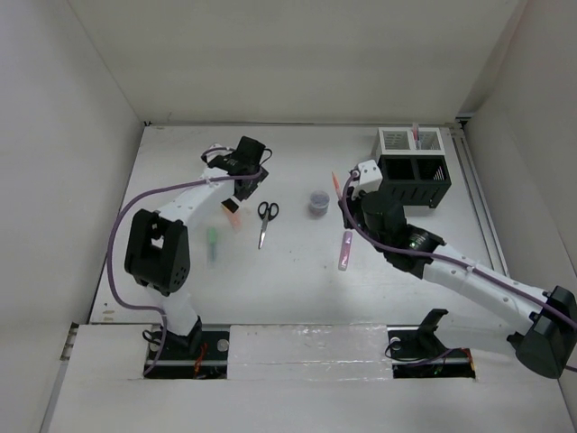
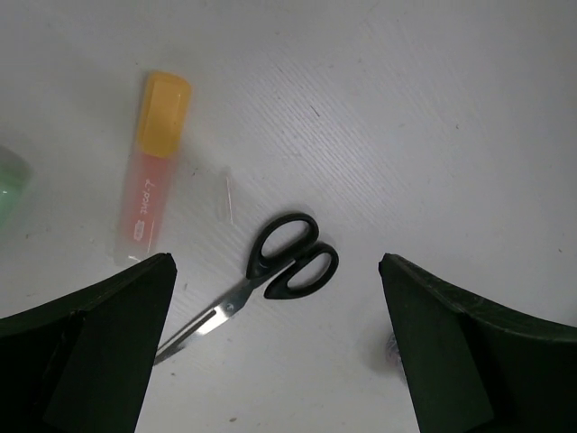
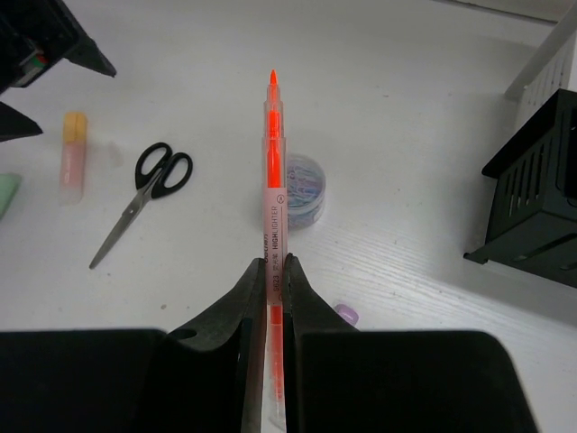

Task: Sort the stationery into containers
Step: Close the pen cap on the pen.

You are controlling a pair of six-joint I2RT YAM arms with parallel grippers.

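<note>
Right of the right hand (image 3: pixel 272 266), pinching the orange pen (image 3: pixel 272 162) lengthwise, stands the black organiser (image 3: pixel 536 194); left hand (image 2: pixel 275 263) spread.

Bright, even overhead light on a white table (image 1: pixel 297 280), with soft shadows.
The scissors (image 2: pixel 270 271) cast only a faint, short shadow in the left wrist view. The glossy strip (image 1: pixel 306 341) low in the overhead frame shows patchy glare. The dark fingers (image 2: pixel 90 352) in the lower corners look soft and nearly featureless, while the thin orange highlighter (image 3: pixel 273 180) is sharp near mid-frame.
</note>
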